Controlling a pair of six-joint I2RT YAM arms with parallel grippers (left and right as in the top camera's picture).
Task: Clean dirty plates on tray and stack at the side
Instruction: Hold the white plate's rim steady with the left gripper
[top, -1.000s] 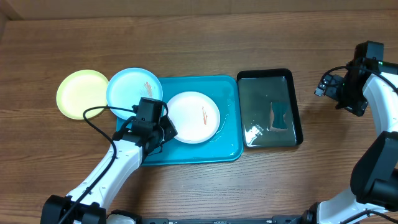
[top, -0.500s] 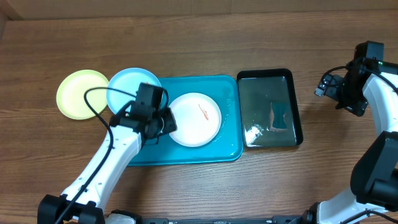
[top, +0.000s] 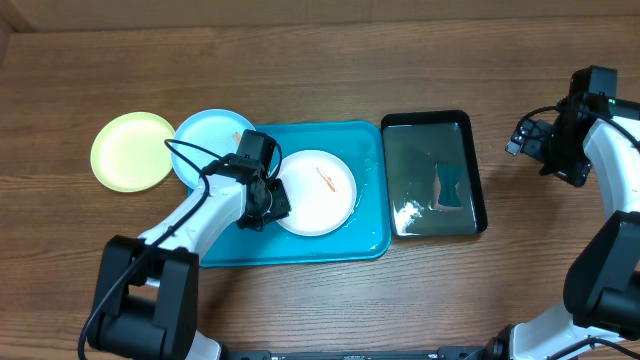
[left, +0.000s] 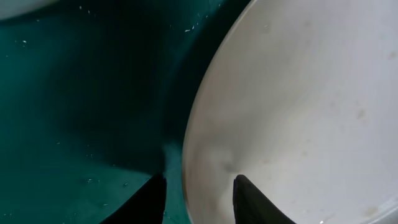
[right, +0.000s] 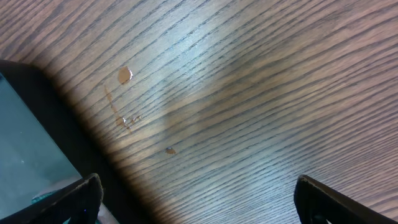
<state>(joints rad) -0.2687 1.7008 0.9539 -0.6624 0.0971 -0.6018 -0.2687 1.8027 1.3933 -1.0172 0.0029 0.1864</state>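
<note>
**A:** From overhead first. Where's the work?

**B:** On the turquoise tray (top: 365, 140). The white plate (top: 318, 195) lies near its middle with an orange-red smear (top: 326, 180) showing. The left end effector (top: 268, 200) sits at that plate's 9 o'clock edge, probably to take the rim. The light blue plate (top: 205, 140) overlaps the tray's 10 o'clock corner, and the yellow-green plate (top: 130, 150) lies on the bench (top: 320, 60) just beyond it at 9 o'clock. I'd read that side as the stacking spot.

**A:** And the other arm?

**B:** It's parked at 3 o'clock of the black tray (top: 435, 125), well apart from the plates. That's likely to leave the left arm room.

**A:** What does the left wrist view show?

**B:** The fingers (left: 152, 199) straddle the white plate's rim, one over the tray floor and one over the plate. They stand part-way apart with a gap at the outer finger, so it's released and not pinching yet.

**A:** And the right wrist?

**B:** The right end effector (right: 199, 205) is spread wide and holds nothing. It hangs over bare wood, with the black tray's corner at 8 o'clock.
</note>
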